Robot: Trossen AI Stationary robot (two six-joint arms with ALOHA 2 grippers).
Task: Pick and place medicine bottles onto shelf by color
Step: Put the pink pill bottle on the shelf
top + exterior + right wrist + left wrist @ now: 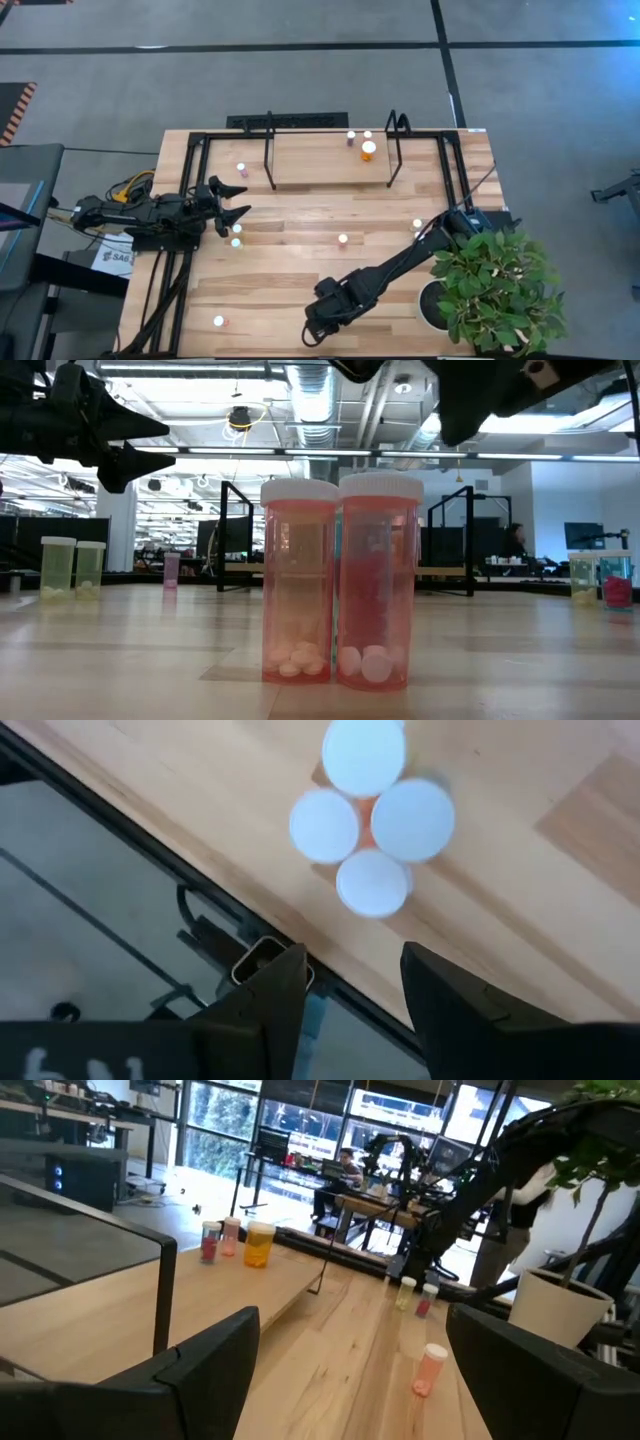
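Right gripper (pixel 345 985) above cluster of four white-capped medicine bottles (pixel 372 815) near table front edge, fingers apart, empty. Pick outer bottle, probably pink; avoid neighbours. Shelf (pixel 330 160) far. Left gripper (pixel 232 207) wide open, waiting.

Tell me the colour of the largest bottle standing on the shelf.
Orange, with a white cap: the largest bottle on the shelf, clearest in the left wrist view.
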